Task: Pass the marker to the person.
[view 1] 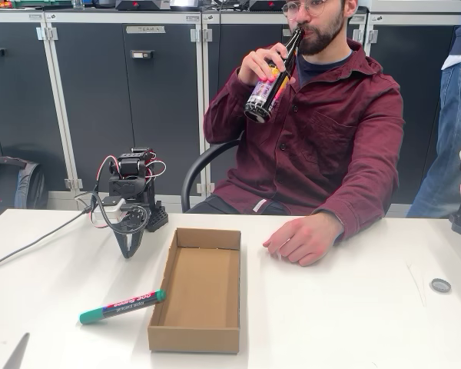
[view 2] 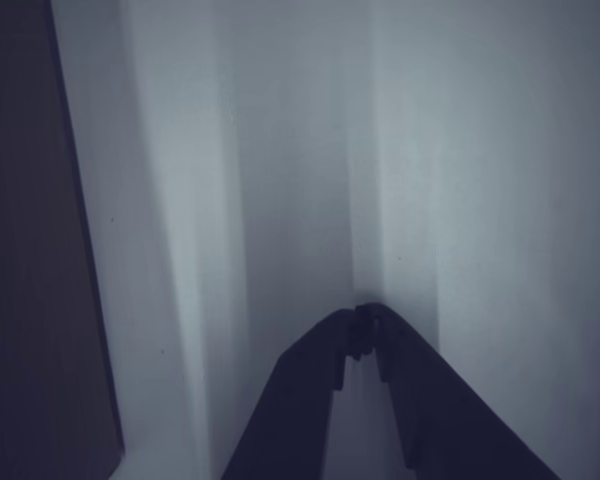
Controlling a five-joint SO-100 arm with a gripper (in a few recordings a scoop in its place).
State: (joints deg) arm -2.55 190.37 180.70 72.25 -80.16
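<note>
— What carried everything?

— A white table [view 1: 353, 323], seen in the fixed view. A shallow, open cardboard box [view 1: 198, 288] lay near its middle.

— And the marker [view 1: 123, 305]?

— It lay flat on the tabletop at about nine o'clock from the box (its back end close beside the box's wall), teal with a magenta band.

— Anything else resting there?

— The person's hand [view 1: 303, 240] lay at about two o'clock from the box. A small round disc [view 1: 440, 285] sat well apart at three o'clock. The arm's base [view 1: 129, 217] stood at eleven o'clock, with a cable [view 1: 31, 244] trailing off toward nine.
</note>
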